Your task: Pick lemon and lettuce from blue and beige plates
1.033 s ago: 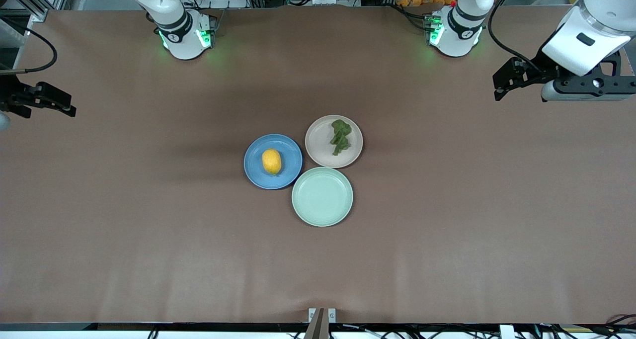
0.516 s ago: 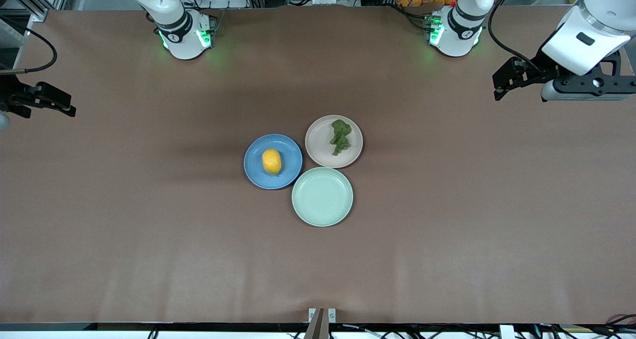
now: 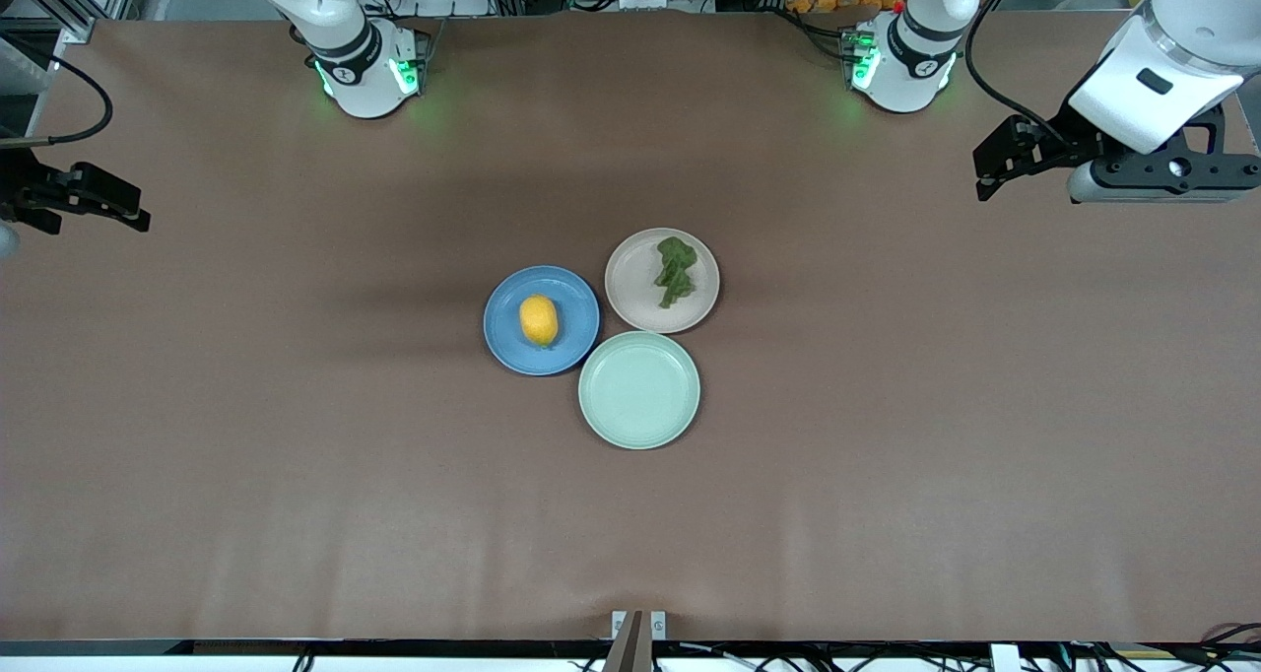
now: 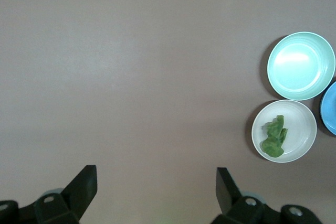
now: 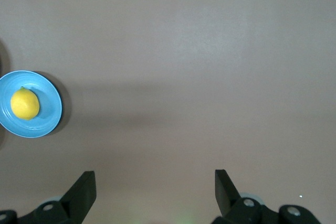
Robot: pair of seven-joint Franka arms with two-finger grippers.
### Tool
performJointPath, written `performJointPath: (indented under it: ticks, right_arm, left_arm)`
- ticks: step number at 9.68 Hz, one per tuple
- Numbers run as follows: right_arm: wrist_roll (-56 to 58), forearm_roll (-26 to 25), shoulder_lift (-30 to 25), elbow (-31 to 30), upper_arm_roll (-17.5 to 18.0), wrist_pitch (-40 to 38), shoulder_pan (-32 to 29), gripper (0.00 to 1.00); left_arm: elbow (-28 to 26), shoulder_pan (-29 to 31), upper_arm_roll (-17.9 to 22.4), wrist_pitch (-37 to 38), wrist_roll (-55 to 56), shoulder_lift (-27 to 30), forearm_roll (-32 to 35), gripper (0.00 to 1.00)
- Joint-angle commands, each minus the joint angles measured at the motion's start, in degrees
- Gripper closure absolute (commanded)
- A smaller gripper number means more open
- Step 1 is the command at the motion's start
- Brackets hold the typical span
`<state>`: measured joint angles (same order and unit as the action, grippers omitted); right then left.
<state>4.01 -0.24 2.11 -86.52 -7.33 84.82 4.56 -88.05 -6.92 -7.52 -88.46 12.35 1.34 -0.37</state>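
A yellow lemon [image 3: 539,319] lies on the blue plate [image 3: 574,302] at the table's middle; the right wrist view shows the lemon [image 5: 24,104] on the plate [image 5: 50,108] too. A piece of green lettuce [image 3: 675,270] lies on the beige plate [image 3: 635,293] beside it; it also shows in the left wrist view [image 4: 274,136]. My left gripper [image 3: 995,168] is open and empty, high over the left arm's end of the table. My right gripper [image 3: 123,211] is open and empty over the right arm's end.
An empty pale green plate [image 3: 639,389] touches both other plates, nearer the front camera. The brown table [image 3: 296,455] stretches bare around the three plates. The arm bases [image 3: 365,71] stand along the table's top edge.
My left gripper has barely moved in the view. The right arm, plates, lemon and lettuce have not moved.
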Motion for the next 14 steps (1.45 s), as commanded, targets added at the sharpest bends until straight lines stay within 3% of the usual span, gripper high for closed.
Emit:
performJointPath:
  ticks: [1,4,8,11,14]
  right_arm:
    - [-0.31,-0.37,0.79,1.62,0.47,-0.8,-0.7,0.0]
    - [-0.31,-0.37,0.79,1.62,0.47,-0.8,-0.7,0.0]
    - [-0.32,-0.2,0.79,1.62,0.47,-0.8,-0.61,0.0]
    - [0.03,-0.2,0.79,1.53,0.47,-0.88,-0.43,0.0]
    - [0.21,-0.11,0.79,1.36,0.56,-1.15,0.0,0.0]
  left_arm:
    - [0.51,0.33,-0.12,0.05,-1.28,-0.46,-2.95,0.0]
    - [-4.04,-0.46,-0.3,-4.07,-0.67,-0.47,-5.77,0.0]
    - [-14.67,-0.99,-6.96,-16.19,5.46,-1.51,-6.22,0.0]
    - [-15.22,-1.34,-10.57,-18.67,13.11,-7.13,-5.34,0.0]
    - [-15.4,-6.5,-11.29,-23.59,22.24,-13.19,-3.6,0.0]
